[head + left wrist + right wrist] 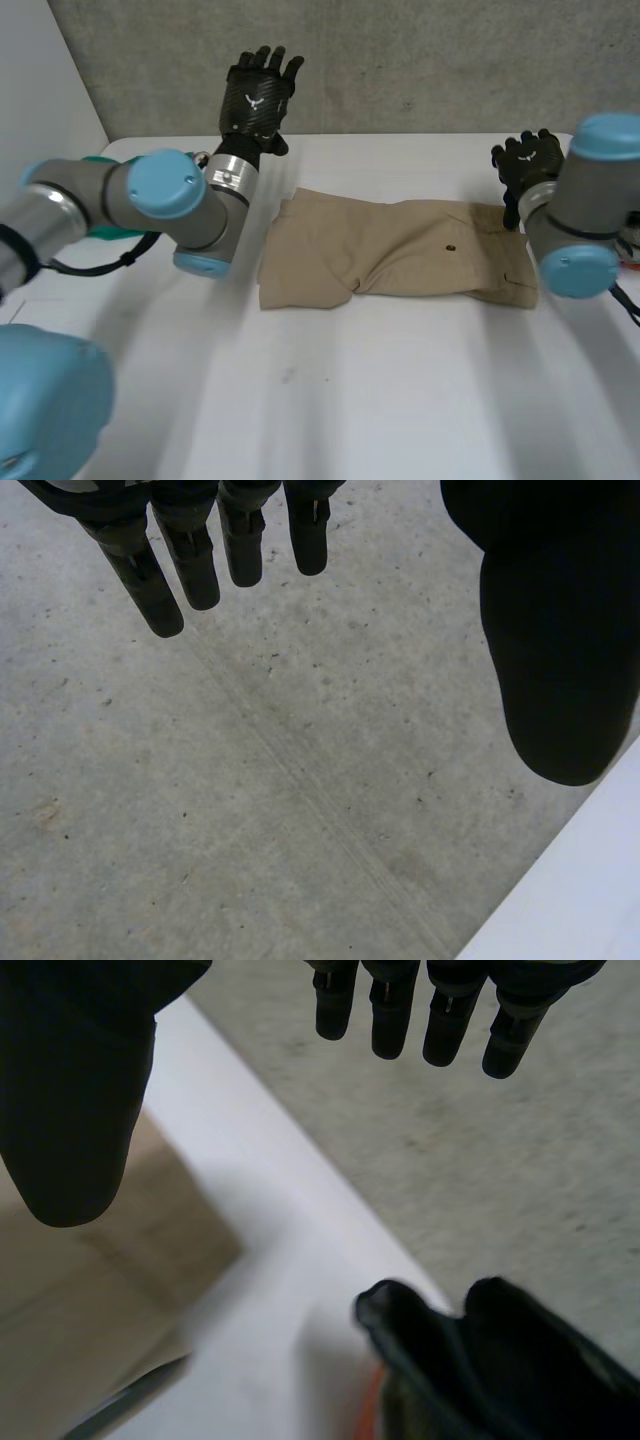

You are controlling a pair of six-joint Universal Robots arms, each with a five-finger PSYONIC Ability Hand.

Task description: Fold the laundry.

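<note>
A tan pair of shorts (400, 250) lies folded across the back half of the white table (350, 400), with a small dark button on top. My left hand (258, 95) is raised beyond the cloth's left end, over the table's far edge. Its fingers (190, 570) and thumb (560, 660) are straight and hold nothing. My right hand (528, 165) hovers just past the cloth's right end. Its fingers (440, 1020) are straight and spread from the thumb (70, 1110), empty. The corner of the shorts (90, 1290) lies below that thumb.
A grey concrete wall (400, 60) stands behind the table. A dark object (500, 1360) with a bit of orange sits at the table's edge (280, 1260) near my right hand. The table's edge (580, 900) appears under my left thumb.
</note>
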